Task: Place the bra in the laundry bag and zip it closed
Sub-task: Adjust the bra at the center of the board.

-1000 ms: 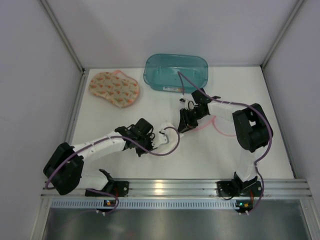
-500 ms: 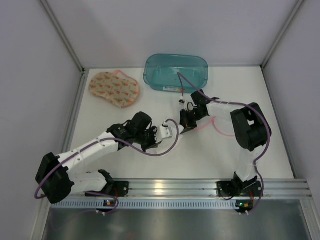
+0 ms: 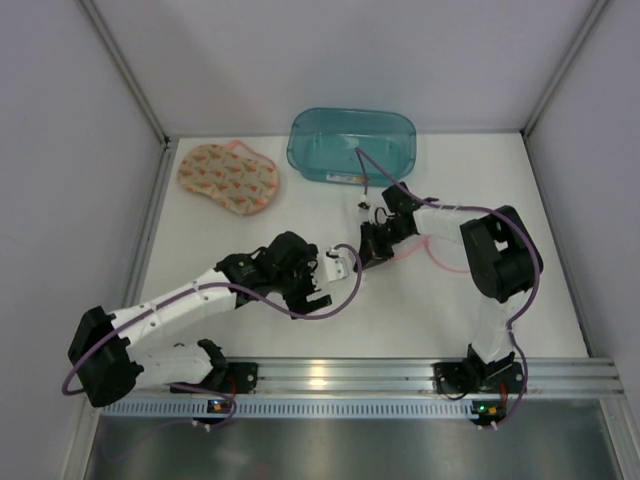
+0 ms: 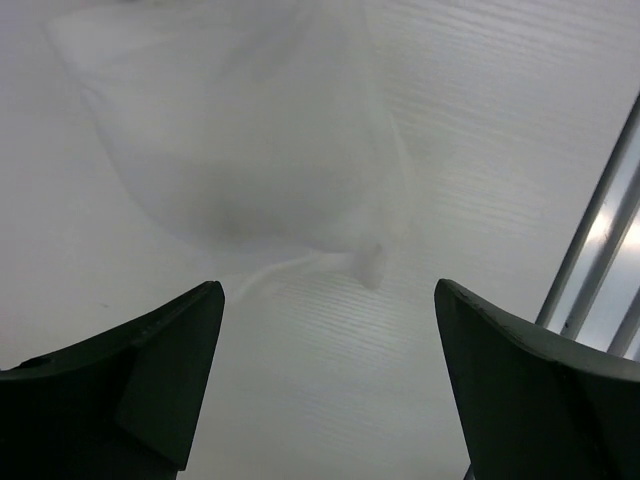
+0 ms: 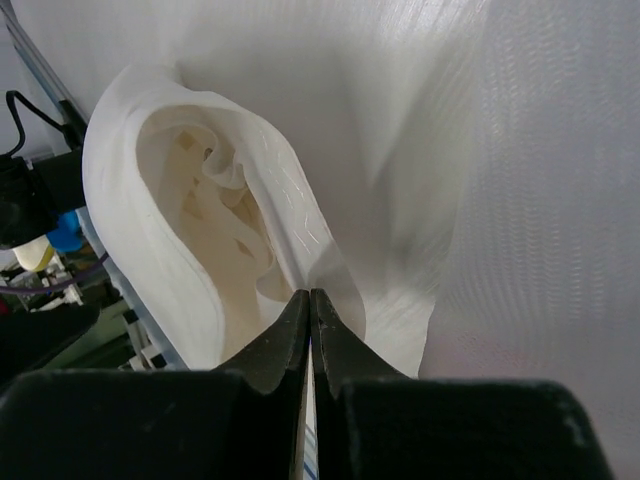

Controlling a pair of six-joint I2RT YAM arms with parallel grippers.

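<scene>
At the middle of the surface (image 3: 200,225), the right jaws are closed flat together, pinching a fold of the white mesh laundry bag (image 5: 400,150). Just to the left of that pinch, in the right wrist view, the bag's thick rim curls round into an open loop, showing cream folds inside. The mesh spreads away from the jaws to the far side and to the left.

The left jaws stand wide open and hold nothing. They point down at the surface, and a soft, see-through part of the bag lies beyond their tips, apart from both fingers (image 4: 150,370). From overhead, the left jaws sit just left of and nearer than the right jaws, with the bag between the two; white on white, its outline there is hard to make out.

The left arm (image 3: 190,300) reaches in from the near left and the right arm (image 3: 495,255) bends in from the right.

The bra (image 3: 228,177), peach with a small print, lies flat at the far left of the surface, well apart from the bag and from both arms. A teal plastic bin (image 3: 310,160) stands at the far edge, right of the bra. A metal rail (image 3: 330,375) runs along the near edge.
</scene>
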